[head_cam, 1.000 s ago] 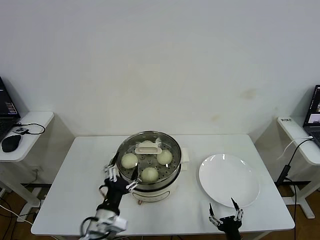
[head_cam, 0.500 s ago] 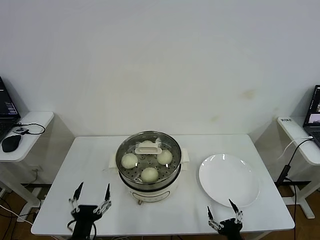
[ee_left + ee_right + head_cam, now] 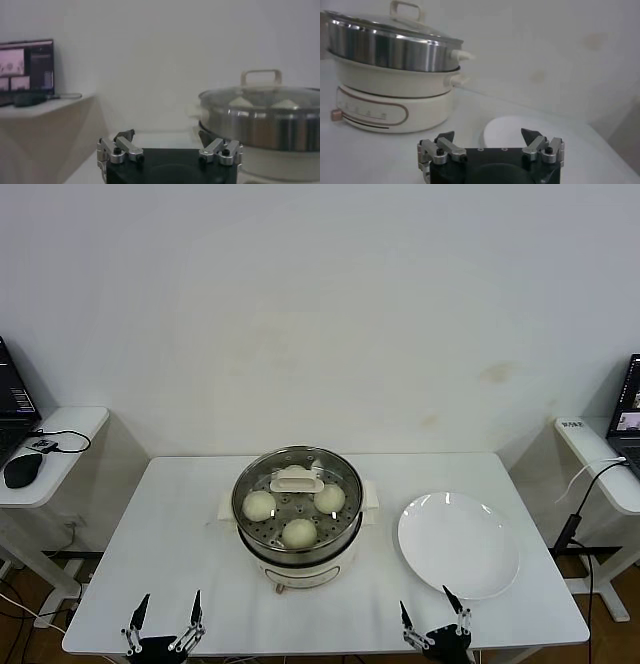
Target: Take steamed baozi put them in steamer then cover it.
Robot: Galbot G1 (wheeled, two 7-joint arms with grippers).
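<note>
Right hand [image 3: 490, 142] spread and empty, near lidded steamer [image 3: 390, 75] and white plate [image 3: 512, 131]

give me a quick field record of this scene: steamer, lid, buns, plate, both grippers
steamer: centre of the white table, steel pot on white base
lid: glass, cream handle, on the steamer
baozi: three clearly visible through the lid on the perforated tray; a fourth cannot be made out
plate: white, nothing on it, on the steamer's right
left gripper: open, holding nothing, at the table's near edge
right gripper: open, holding nothing, at the near edge by the plate
</note>
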